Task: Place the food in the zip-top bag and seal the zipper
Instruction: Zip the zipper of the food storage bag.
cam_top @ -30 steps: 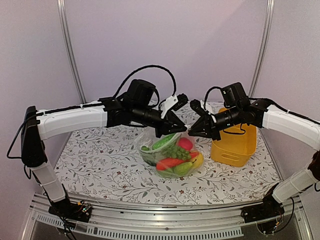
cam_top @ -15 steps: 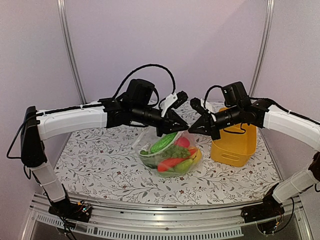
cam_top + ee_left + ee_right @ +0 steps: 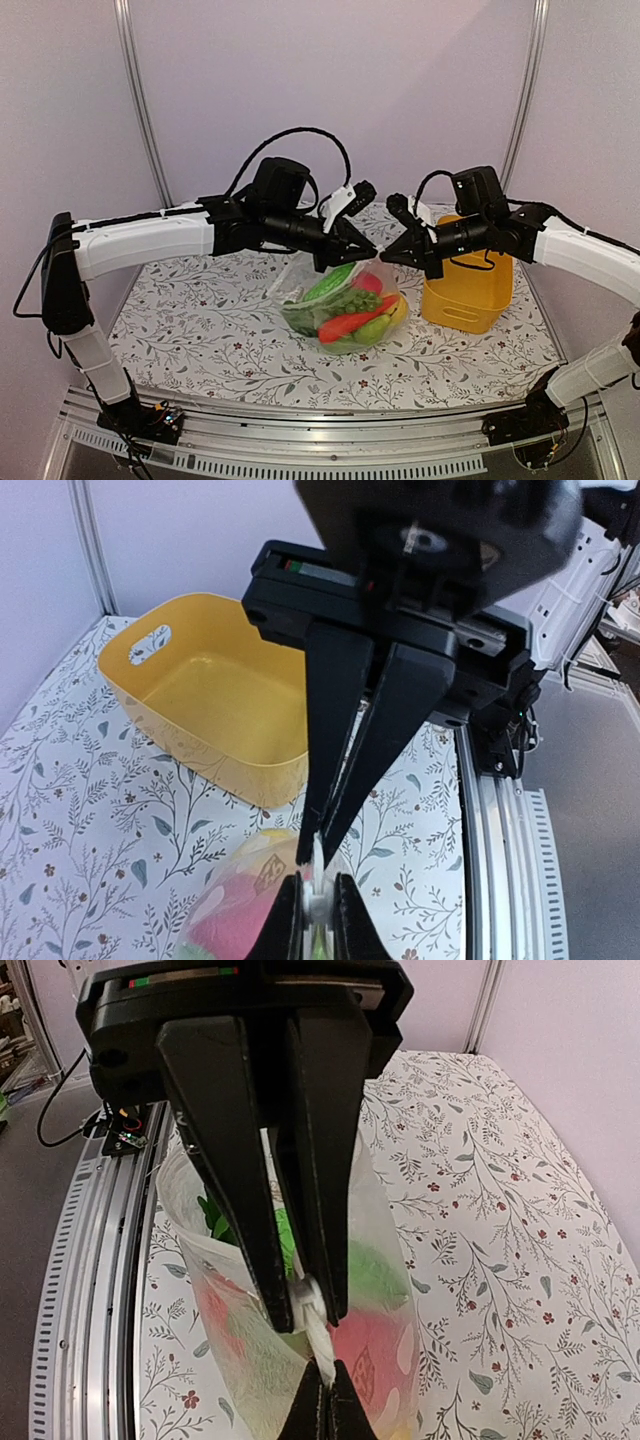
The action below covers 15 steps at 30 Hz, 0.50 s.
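Clear bag (image 3: 300, 288), full of toy food (image 3: 350, 312), upright on counter (image 3: 200, 330) beside yellow bin (image 3: 465, 290): left claw (image 3: 369, 250) and right claw (image 3: 384, 258) both clenched tip-to-tip on zipper (image 3: 312, 1312); squeeze firmly, then slide apart along the taut strip.

Bright, even, diffuse light, faint soft shadows, right end effector (image 3: 322, 830) blurred near the left wrist lens.

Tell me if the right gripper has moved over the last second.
Yes, slightly. In the top view the right gripper has risen a little against the bin, and it is now shut on the mouth edge of the bag.
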Each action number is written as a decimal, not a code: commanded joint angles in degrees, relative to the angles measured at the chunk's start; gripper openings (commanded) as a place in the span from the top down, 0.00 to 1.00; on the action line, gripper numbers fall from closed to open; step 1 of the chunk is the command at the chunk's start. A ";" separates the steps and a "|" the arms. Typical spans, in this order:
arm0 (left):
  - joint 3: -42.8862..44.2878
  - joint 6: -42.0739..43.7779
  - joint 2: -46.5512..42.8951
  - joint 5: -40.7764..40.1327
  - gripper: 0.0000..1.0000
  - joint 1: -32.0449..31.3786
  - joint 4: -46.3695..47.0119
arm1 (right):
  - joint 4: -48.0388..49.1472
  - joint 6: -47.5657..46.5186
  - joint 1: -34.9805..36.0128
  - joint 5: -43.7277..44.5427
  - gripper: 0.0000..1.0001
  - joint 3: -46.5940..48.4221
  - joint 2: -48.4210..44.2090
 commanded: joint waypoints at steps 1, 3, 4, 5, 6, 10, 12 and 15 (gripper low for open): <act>0.65 -0.91 -1.24 -1.93 0.95 0.30 -4.72 | 2.77 2.18 -2.41 2.01 1.00 -1.41 -2.32; 0.65 -0.95 -1.24 -2.19 0.96 0.35 -5.02 | 3.34 2.49 -2.52 1.88 1.00 -2.02 -2.70; 0.70 -0.93 -1.28 -2.58 0.96 0.32 -5.59 | 3.53 2.69 -2.62 1.84 1.00 -2.19 -2.83; 0.73 -0.89 -1.34 -2.93 0.96 0.34 -6.19 | 3.52 2.79 -2.71 1.95 1.00 -2.28 -2.96; 0.63 -0.62 -1.50 -3.53 0.95 0.40 -6.90 | 3.58 2.86 -2.84 2.11 1.00 -2.35 -3.11; -1.13 0.28 -3.00 -5.80 0.95 0.39 -8.64 | 4.03 2.91 -3.95 3.44 1.00 -2.89 -4.28; -2.64 0.77 -4.21 -7.02 0.95 0.50 -9.01 | 4.30 3.21 -5.10 3.36 1.00 -3.05 -4.54; -5.17 1.56 -6.41 -8.65 0.95 0.68 -9.82 | 4.63 3.52 -6.29 3.25 1.00 -3.57 -4.74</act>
